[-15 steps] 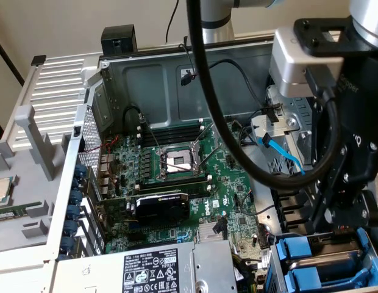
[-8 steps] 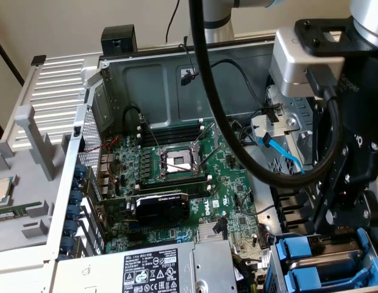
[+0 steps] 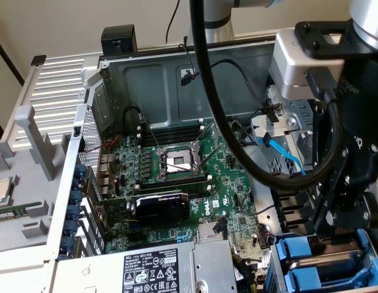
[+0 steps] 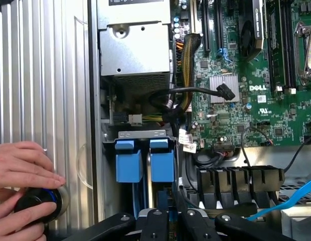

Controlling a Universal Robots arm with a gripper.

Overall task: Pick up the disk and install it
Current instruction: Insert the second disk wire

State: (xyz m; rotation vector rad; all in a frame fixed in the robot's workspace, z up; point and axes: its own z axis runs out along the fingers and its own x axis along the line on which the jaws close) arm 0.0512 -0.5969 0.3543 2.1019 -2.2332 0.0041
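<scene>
Gripper [image 3: 347, 229] hangs low over the drive bay, jaws nearly closed, grip contents hidden; 2 blue-framed drives [image 4: 144, 159] sit seated side by side there, so which is the disk cannot be told.

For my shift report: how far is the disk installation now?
Done, it seems: two blue-framed drives stand side by side in the bay; which is the disk I cannot tell. In hand: the gripper hangs close over them. Left: whether they are fully seated cannot be judged.
</scene>
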